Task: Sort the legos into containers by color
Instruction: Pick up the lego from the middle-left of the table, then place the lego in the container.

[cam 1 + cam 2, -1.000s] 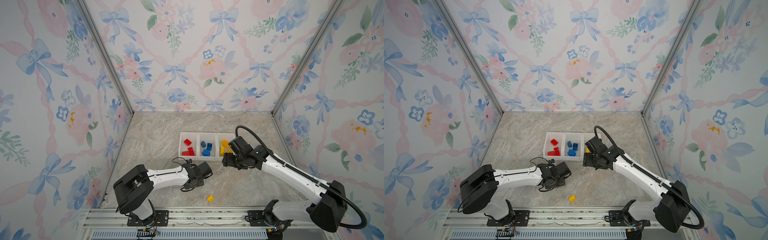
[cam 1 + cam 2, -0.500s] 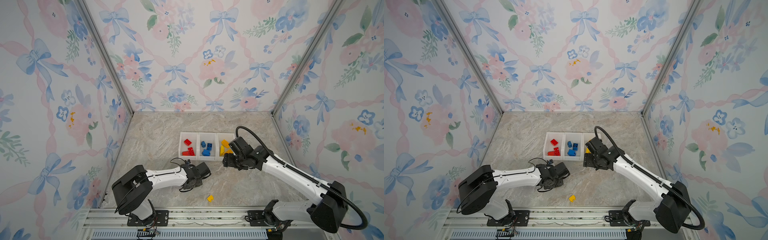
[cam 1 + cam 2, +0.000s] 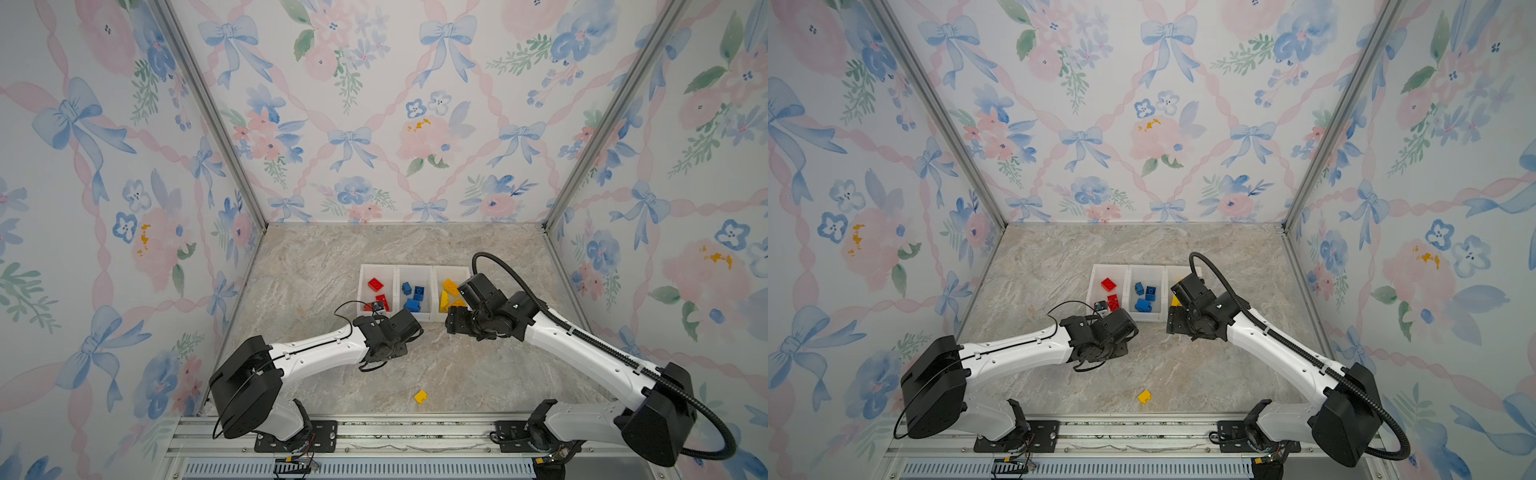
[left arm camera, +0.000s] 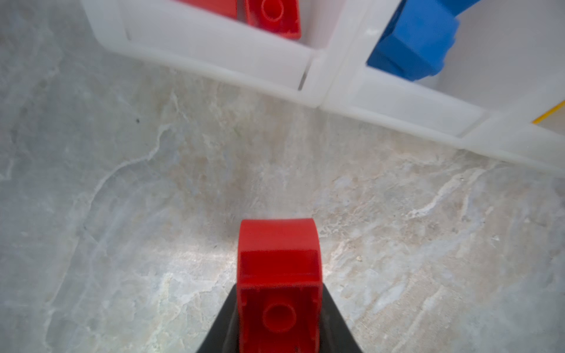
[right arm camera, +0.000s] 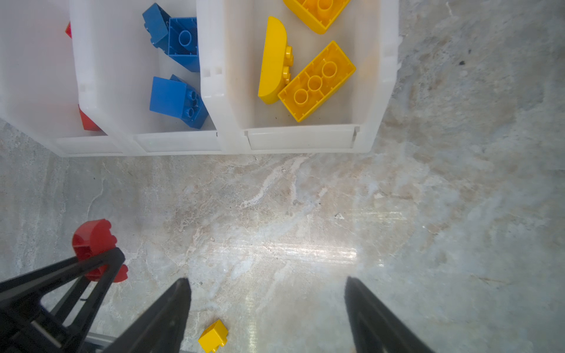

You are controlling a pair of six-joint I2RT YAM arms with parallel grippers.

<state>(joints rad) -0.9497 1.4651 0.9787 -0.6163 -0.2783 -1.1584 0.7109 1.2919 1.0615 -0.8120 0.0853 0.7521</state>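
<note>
The marble surface filled the floor of the cell, and in both top views I had the left arm and the right arm reaching in from the front edge toward its middle. The containers sat as a joined row of three white bins a little right of centre, well apart from every edge. The red bin was at the row's left end, the blue bin in the middle and the yellow bin at the right end, partly hidden under the right arm's wrist. The left gripper was closed tight on a single red brick, pinched between both fingers with its hollow underside toward the wrist camera. It hung over bare surface just in front of the near wall where the red and blue bins meet. The brick was clear of the surface. The right gripper stood wide open with nothing between its fingers, over the surface just in front of the yellow bin. Inside the bins lay the sorted red bricks, blue bricks and yellow bricks. One loose yellow brick lay alone near the front edge, well apart from the bins.
</note>
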